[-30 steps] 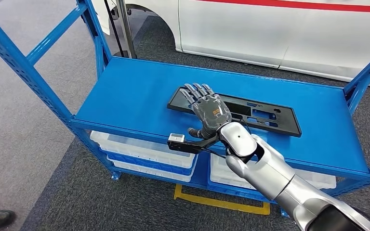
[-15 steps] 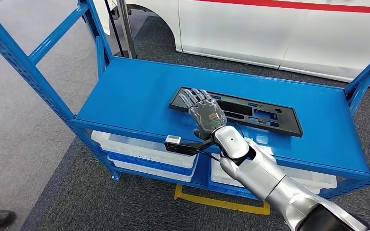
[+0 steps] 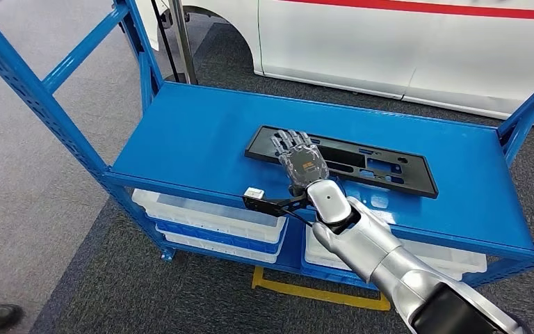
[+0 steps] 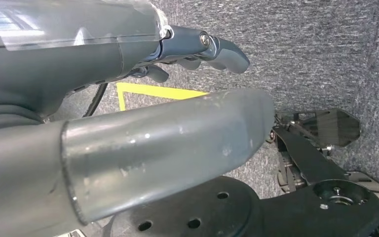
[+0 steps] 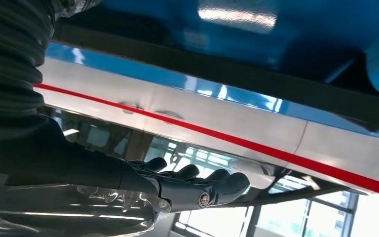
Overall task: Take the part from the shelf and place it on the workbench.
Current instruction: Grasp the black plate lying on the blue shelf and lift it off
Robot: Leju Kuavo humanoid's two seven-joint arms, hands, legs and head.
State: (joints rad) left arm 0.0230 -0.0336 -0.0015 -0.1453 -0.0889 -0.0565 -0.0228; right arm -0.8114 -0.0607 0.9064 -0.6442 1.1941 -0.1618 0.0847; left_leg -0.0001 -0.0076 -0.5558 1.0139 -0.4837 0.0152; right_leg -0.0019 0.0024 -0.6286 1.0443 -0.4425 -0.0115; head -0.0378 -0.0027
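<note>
The part, a flat black plastic panel with cut-outs, lies on the blue shelf, toward its right half. The right hand is laid over the panel's left end, fingers extended and apart, nothing gripped. The panel is judged light, thin, stiff and somewhat flexible; flat-lying, so an edge or cut-out rim should be hooked. The left hand hangs with fingers extended and slightly bent, nothing held.
</note>
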